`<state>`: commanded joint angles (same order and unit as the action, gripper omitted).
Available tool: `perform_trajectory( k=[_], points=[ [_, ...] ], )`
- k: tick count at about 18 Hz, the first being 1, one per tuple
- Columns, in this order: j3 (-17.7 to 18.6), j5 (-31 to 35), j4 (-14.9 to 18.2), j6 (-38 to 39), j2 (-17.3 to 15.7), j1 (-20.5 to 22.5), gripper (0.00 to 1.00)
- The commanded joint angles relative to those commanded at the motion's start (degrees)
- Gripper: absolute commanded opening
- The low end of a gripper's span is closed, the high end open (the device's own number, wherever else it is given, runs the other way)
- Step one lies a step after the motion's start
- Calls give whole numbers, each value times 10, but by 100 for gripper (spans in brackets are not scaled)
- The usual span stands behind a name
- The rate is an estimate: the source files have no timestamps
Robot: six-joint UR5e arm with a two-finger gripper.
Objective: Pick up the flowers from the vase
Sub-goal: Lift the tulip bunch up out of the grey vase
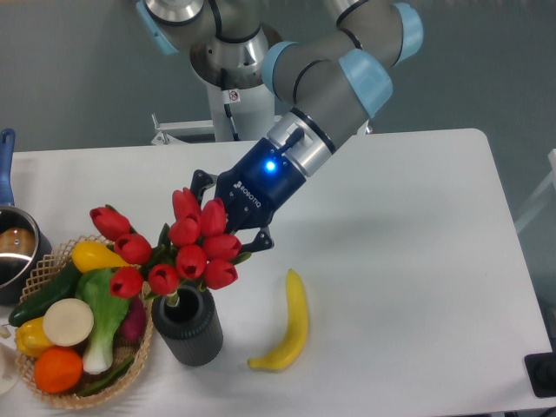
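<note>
Red flowers (pixel 178 248) hide the gripper (pixel 228 219) fingertips above vase (pixel 187 326).

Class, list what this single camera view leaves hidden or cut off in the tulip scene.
- Gripper fingertips: behind the flowers, so the grasp is unclear.
- Stem ends: hidden by leaves and the vase mouth.
- Pot: cut by the left edge.
- Basket bottom: covered by produce.

Grey arm (pixel 326 74), light-blue joint caps
</note>
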<state>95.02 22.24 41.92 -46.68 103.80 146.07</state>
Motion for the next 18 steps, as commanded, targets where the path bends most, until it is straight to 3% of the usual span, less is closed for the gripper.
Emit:
perform_trajectory(
  k=[7, 11, 18],
  points=[
    [-37, -11, 0, 40, 1, 18, 0],
    [-53, -27, 2, 57, 0, 44, 0],
    [-120, -25, 4, 77, 0, 108, 0]
  ],
)
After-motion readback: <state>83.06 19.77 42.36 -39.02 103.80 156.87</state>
